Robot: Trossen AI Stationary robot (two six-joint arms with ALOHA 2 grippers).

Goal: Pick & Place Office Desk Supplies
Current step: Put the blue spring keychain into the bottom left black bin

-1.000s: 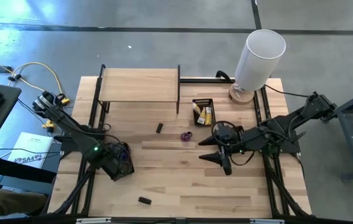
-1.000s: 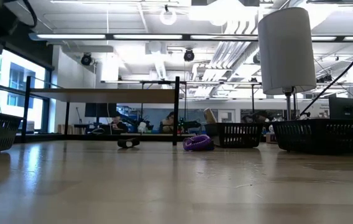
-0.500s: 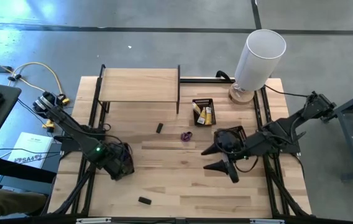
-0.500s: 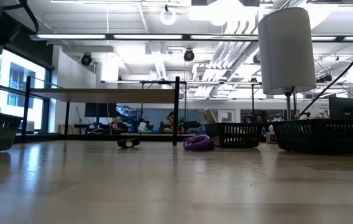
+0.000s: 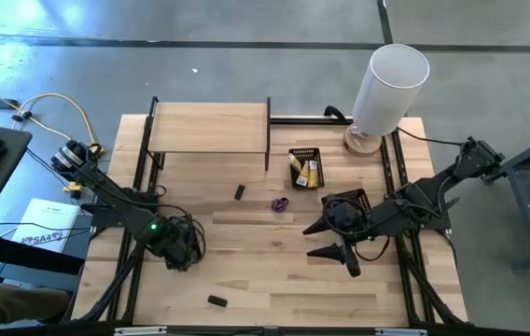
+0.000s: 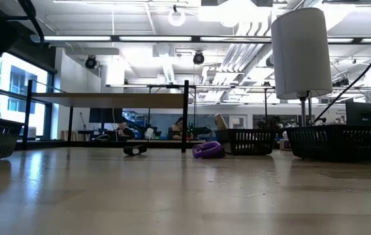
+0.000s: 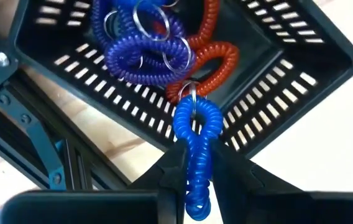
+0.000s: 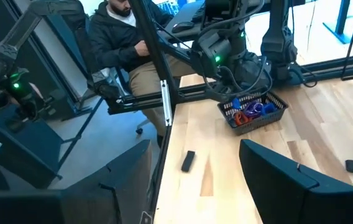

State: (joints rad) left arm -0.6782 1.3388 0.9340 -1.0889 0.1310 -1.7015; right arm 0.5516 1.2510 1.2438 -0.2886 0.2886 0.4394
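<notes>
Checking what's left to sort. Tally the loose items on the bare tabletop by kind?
Small black blocks: 2
Purple coil loop: 1
Total: 3

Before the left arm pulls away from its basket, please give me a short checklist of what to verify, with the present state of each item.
1. Blue coil is over the basket: ok, it hangs between the fingers of the left gripper above the basket's edge.
2. Blue coil is released: cannot tell, the fingers sit close beside it.
3. Coil will fall inside: not ok, its lower end lies outside the rim.
4. Other coils stay in the basket: ok.
5. Right gripper is out of the way: ok, open, far across the table.
6. Purple coil awaits pickup: ok, it lies free on the table.
</notes>
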